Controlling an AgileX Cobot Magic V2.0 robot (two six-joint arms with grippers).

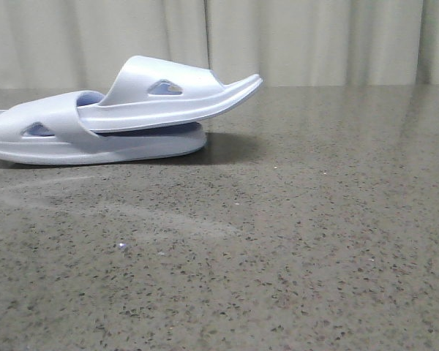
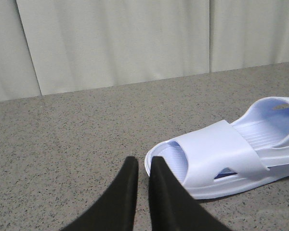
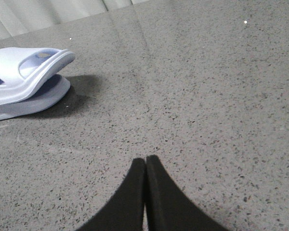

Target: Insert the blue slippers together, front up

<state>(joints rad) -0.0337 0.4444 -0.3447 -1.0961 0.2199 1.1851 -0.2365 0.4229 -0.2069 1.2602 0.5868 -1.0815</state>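
Blue slippers (image 1: 124, 117) sat nested on the table (image 1: 293, 234).
Left gripper (image 2: 143, 166) nearly closed, holding nothing; right gripper (image 3: 145, 163) pressed together, holding nothing.

We find no readable text, brand, number or sign in any view. The blue slippers (image 1: 124, 110) carry no legible lettering on straps, soles or footbeds; a small yellowish mark inside the upper slipper's (image 1: 168, 91) side cutout is too small to make out. Table (image 1: 293, 241) and curtain (image 1: 314, 40) are unmarked too.
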